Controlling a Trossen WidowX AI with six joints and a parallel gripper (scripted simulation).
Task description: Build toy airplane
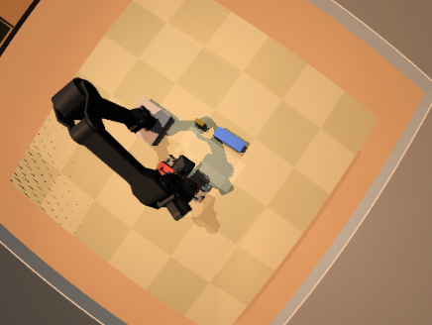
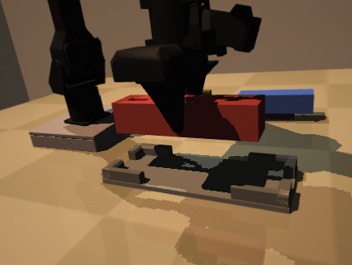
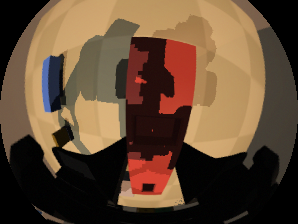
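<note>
The red fuselage is held roughly level, socket openings up. My gripper is shut on it, one finger on each long side. In the exterior view it hangs above the grey cradle, with a gap below, its length roughly along the cradle's. The exact alignment cannot be told. The cradle is empty and mostly hidden by the arm in the top view. The blue wing and small yellow tail fin lie on the table, apart from the fuselage.
The arm's pale base plate stands to the left of the cradle in the exterior view. Low corner walls rise from the cradle's edges. The wing and fin lie behind the cradle in that view.
</note>
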